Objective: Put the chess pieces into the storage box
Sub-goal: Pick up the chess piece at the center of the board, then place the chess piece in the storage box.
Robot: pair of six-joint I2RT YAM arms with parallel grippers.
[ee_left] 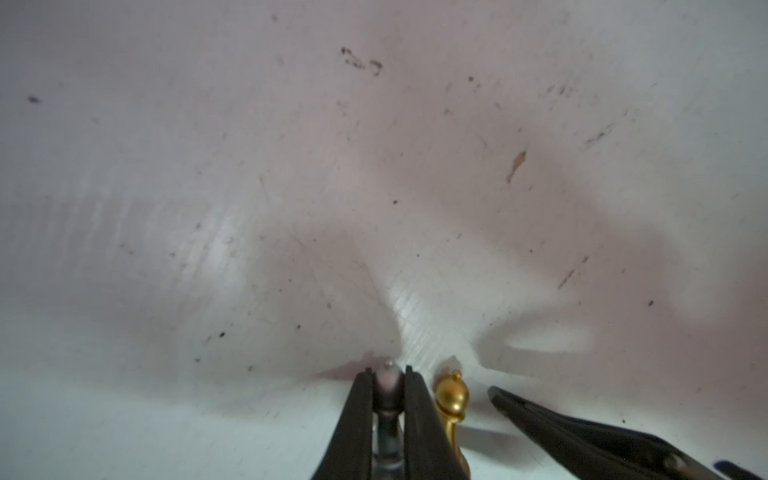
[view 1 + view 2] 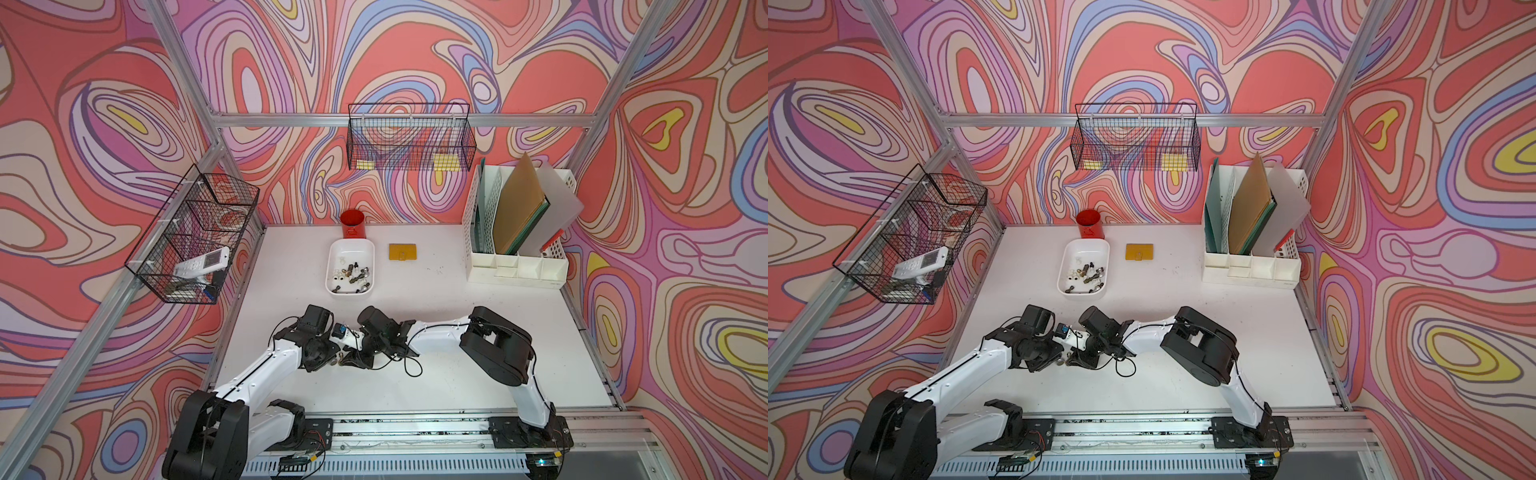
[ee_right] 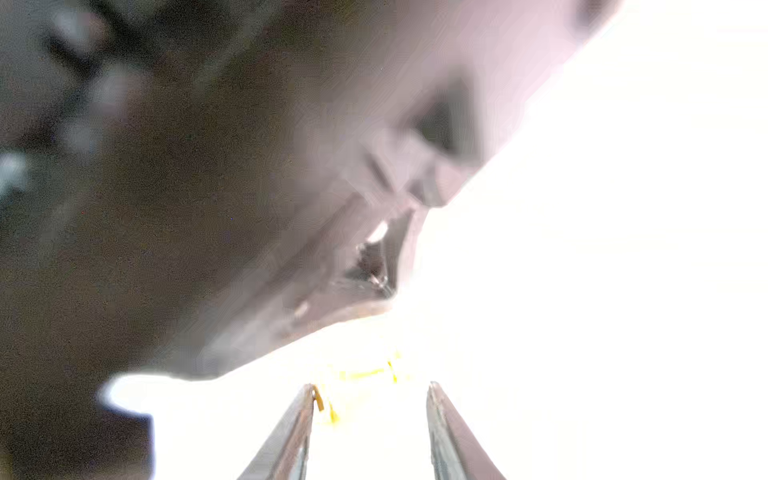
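The white storage box (image 2: 352, 241) (image 2: 1086, 241) sits at the table's back left and holds several chess pieces (image 2: 353, 274) (image 2: 1086, 274). Near the front, both grippers meet over two pieces lying on the table. My left gripper (image 1: 387, 374) (image 2: 333, 360) is shut on the head of a silver piece (image 1: 387, 388). A gold piece (image 1: 452, 395) (image 2: 341, 361) lies right beside it. My right gripper (image 3: 371, 386) (image 2: 349, 360) is open. The gold piece (image 3: 361, 374) shows between its fingers as a faint, washed-out outline, and one finger (image 1: 540, 419) lies just past that piece.
A red cup (image 2: 352, 223) stands behind the box and a yellow card (image 2: 402, 252) lies to its right. A white file rack (image 2: 515, 266) fills the back right corner. Wire baskets hang on the left wall (image 2: 195, 237) and the back wall (image 2: 411, 137).
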